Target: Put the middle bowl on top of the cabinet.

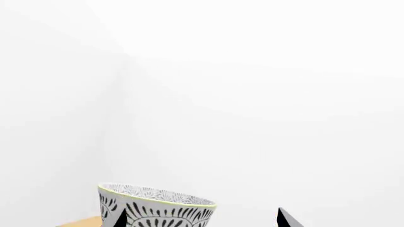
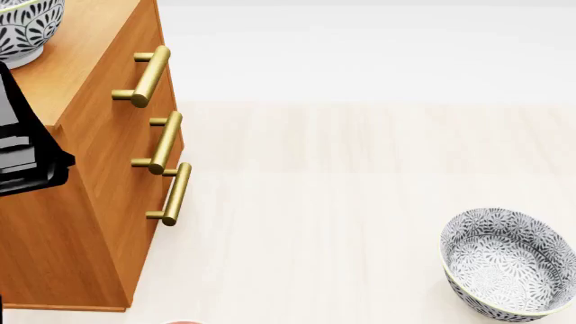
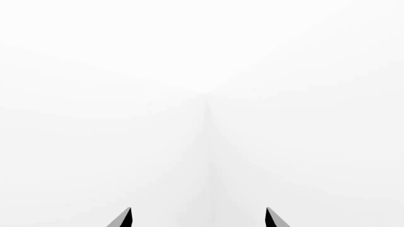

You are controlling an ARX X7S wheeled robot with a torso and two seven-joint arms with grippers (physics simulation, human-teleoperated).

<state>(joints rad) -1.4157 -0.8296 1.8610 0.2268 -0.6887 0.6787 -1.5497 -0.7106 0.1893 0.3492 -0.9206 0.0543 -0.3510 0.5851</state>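
The middle bowl (image 2: 27, 30), deep with a dark leafy pattern and a pale rim, stands upright on the top of the orange-brown cabinet (image 2: 81, 202) at its far left. In the left wrist view the same bowl (image 1: 154, 205) rests on the cabinet top (image 1: 82, 221). My left gripper (image 1: 200, 218) is open. Its dark fingertips (image 1: 287, 218) are spread wide just in front of the bowl and grip nothing. My left arm (image 2: 27, 148) hangs over the cabinet top near the bowl. My right gripper (image 3: 198, 217) is open and empty, facing a blank white wall.
A second patterned bowl (image 2: 508, 263) sits on the pale floor at the lower right. Three brass bar handles (image 2: 162, 142) stick out from the cabinet front. A sliver of red rim (image 2: 183, 322) shows at the bottom edge.
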